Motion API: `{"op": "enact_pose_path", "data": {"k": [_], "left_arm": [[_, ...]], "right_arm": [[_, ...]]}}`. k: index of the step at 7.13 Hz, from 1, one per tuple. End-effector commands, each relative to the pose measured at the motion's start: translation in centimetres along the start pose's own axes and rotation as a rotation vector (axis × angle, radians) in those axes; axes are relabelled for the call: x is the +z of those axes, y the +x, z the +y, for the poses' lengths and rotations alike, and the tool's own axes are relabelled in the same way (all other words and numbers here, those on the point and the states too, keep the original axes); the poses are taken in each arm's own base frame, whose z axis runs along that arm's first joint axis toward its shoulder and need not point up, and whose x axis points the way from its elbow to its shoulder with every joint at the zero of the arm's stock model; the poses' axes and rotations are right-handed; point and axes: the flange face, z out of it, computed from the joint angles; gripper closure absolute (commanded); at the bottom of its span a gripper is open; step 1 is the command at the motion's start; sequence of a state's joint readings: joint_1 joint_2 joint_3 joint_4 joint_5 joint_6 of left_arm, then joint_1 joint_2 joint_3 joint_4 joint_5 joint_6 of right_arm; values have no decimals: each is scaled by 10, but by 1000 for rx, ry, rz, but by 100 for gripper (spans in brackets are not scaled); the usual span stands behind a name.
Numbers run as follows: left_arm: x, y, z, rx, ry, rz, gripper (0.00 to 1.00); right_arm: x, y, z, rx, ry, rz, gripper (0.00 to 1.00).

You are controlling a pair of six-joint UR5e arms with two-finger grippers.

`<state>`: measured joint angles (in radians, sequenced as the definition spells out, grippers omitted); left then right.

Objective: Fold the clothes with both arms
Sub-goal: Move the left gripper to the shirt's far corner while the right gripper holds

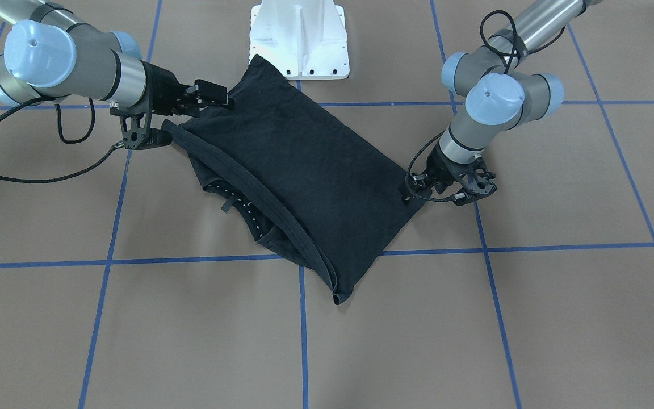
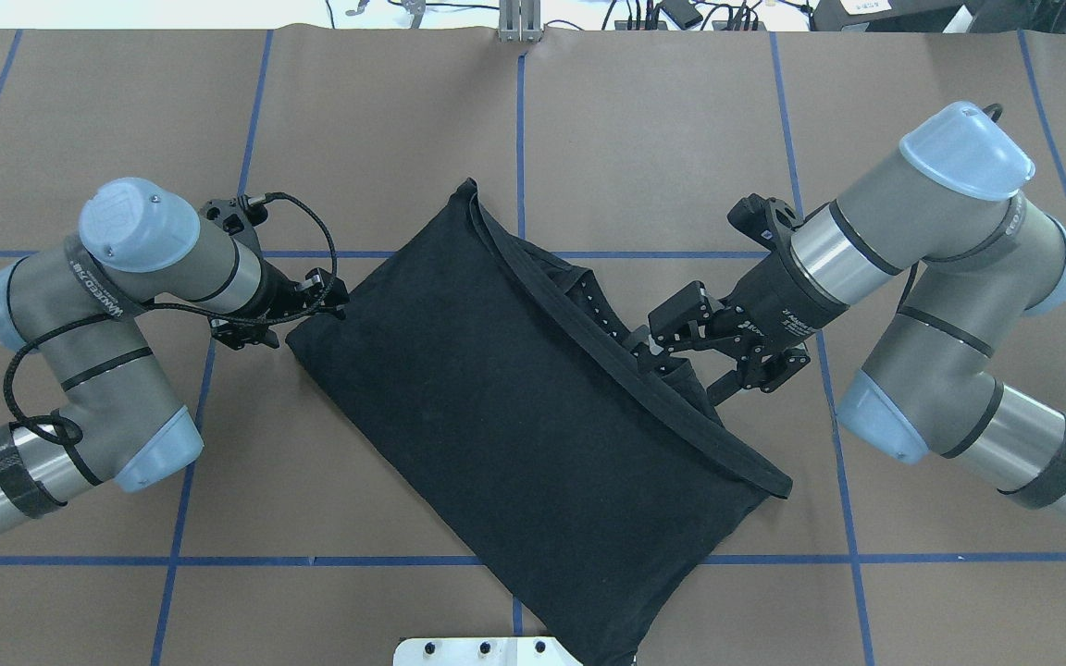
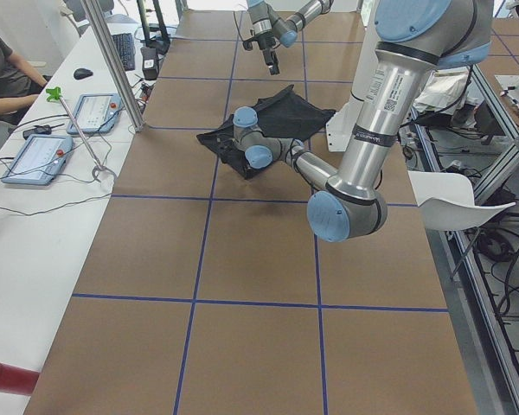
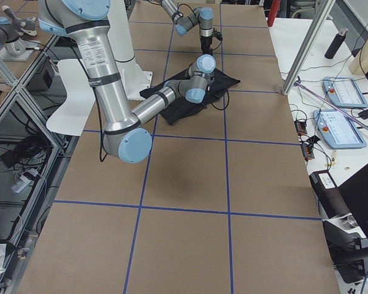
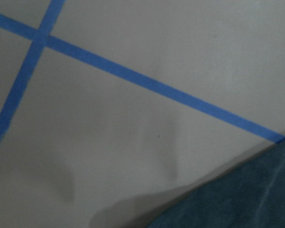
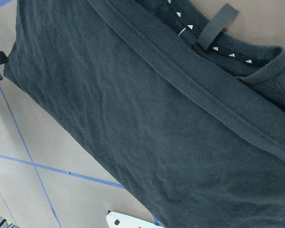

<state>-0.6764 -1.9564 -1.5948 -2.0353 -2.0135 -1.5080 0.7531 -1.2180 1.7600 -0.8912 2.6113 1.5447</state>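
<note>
Overhead exterior, left claw (image 2: 316,310) at T-shirt (image 2: 496,416) corner, opening unclear

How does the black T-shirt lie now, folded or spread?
Folded in half: the T-shirt lies doubled, its hem band laid across just short of the collar.

My left arm (image 2: 107,370): grey tubes, light blue joint caps (image 2: 137,222).
My right arm (image 2: 940,240): same grey (white print by wrist).
My cables (image 1: 20,180): black, braided.

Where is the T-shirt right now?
Overhead view: the T-shirt lies diagonally mid-table between the left gripper and right gripper, one corner reaching the white pedestal.
</note>
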Motion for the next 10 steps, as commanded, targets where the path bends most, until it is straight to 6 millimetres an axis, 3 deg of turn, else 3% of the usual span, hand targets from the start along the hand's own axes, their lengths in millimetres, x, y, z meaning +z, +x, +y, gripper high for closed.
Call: {"op": "enact_pose_path", "data": {"k": [1, 2, 4, 5, 8, 10], "left_arm": [[5, -2, 2, -3, -3, -10, 0], [5, -2, 2, -4, -3, -11, 1], [5, -2, 2, -3, -3, -10, 31], [7, -1, 5, 2, -8, -11, 37], [14, -13, 9, 3, -16, -30, 37], [8, -10, 11, 5, -17, -18, 50]], "right_arm": [[0, 1, -1, 3, 1, 2, 0], [1, 2, -2, 7, 0, 4, 0], [2, 3, -4, 10, 2, 6, 0], [2, 3, -4, 10, 8, 6, 0], [2, 3, -5, 12, 8, 7, 0], [2, 3, -5, 12, 8, 7, 0]]}}
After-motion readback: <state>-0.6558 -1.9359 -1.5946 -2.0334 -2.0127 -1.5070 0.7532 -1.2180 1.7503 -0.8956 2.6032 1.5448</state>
